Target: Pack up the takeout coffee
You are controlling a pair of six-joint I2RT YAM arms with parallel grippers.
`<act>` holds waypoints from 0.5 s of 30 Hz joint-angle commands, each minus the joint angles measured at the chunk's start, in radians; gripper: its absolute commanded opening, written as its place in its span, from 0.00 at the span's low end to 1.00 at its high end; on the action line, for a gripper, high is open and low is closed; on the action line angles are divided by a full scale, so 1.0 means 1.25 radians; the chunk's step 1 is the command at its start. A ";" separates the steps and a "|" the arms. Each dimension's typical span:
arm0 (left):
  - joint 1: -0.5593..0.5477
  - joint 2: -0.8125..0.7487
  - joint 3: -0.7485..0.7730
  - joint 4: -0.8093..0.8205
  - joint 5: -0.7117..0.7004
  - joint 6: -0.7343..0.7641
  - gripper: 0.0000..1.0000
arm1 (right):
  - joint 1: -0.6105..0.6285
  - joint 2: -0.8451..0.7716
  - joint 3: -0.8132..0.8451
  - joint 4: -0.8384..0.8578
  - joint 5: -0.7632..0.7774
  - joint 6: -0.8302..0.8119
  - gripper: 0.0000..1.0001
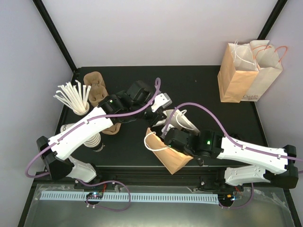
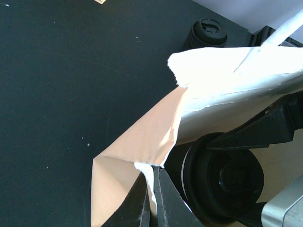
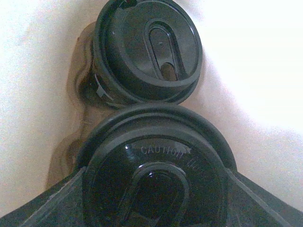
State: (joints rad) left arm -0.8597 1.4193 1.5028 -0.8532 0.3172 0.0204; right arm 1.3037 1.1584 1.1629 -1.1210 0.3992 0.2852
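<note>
While the left gripper (image 2: 151, 182) pinches the paper bag (image 2: 137, 137) rim tight, the right gripper (image 3: 156, 201) clasps the takeout coffee (image 3: 151, 156) inside it; best lowered upright beside the 2nd coffee (image 3: 147, 52) before release. A 3rd coffee (image 2: 207, 33) waits outside; 2 more bags (image 1: 248, 71) stand side by side.

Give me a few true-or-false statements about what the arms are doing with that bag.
1. The left gripper pinches the rim of the bag. True.
2. The right gripper holds a lidded cup inside the bag. True.
3. That cup is alone in the bag. False: a second lidded cup sits deeper in.
4. The spare bags lie flat. False: they stand upright.
</note>
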 commanded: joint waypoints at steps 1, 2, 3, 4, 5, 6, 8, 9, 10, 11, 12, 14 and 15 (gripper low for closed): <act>-0.001 -0.020 -0.008 0.021 0.003 -0.005 0.01 | -0.017 -0.016 0.002 0.054 -0.005 -0.017 0.15; -0.001 -0.020 -0.010 0.026 0.002 -0.005 0.02 | -0.021 -0.015 0.003 0.052 -0.009 -0.024 0.15; -0.001 -0.019 -0.012 0.031 0.002 -0.005 0.01 | -0.026 -0.014 0.004 0.050 -0.014 -0.030 0.15; -0.001 -0.018 -0.011 0.035 0.003 -0.006 0.01 | -0.031 -0.014 0.007 0.047 -0.021 -0.040 0.15; -0.001 -0.016 -0.008 0.038 0.002 -0.008 0.02 | -0.036 -0.016 0.008 0.047 -0.027 -0.051 0.15; -0.001 -0.012 -0.005 0.042 0.002 -0.009 0.02 | -0.041 -0.018 0.009 0.047 -0.033 -0.060 0.15; -0.001 -0.006 0.000 0.053 0.002 -0.011 0.02 | -0.053 -0.023 0.010 0.048 -0.045 -0.084 0.15; -0.001 -0.003 0.003 0.058 0.002 -0.011 0.02 | -0.060 -0.025 0.013 0.046 -0.050 -0.095 0.16; -0.001 0.000 0.008 0.062 0.002 -0.011 0.01 | -0.067 -0.027 0.014 0.045 -0.055 -0.104 0.16; -0.001 0.005 0.011 0.064 0.002 -0.010 0.02 | -0.076 -0.029 0.015 0.044 -0.065 -0.112 0.16; -0.001 0.008 0.016 0.063 0.004 -0.008 0.02 | -0.086 -0.030 0.017 0.042 -0.075 -0.120 0.16; -0.001 0.015 0.026 0.064 0.002 -0.007 0.02 | -0.108 -0.032 0.018 0.044 -0.106 -0.139 0.16; 0.000 0.017 0.029 0.064 0.003 -0.007 0.01 | -0.118 -0.031 0.018 0.046 -0.114 -0.145 0.15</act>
State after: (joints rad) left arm -0.8597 1.4235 1.4956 -0.8135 0.3164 0.0071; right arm 1.1973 1.1393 1.1625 -1.0912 0.3161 0.1627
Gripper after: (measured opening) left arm 0.021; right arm 0.733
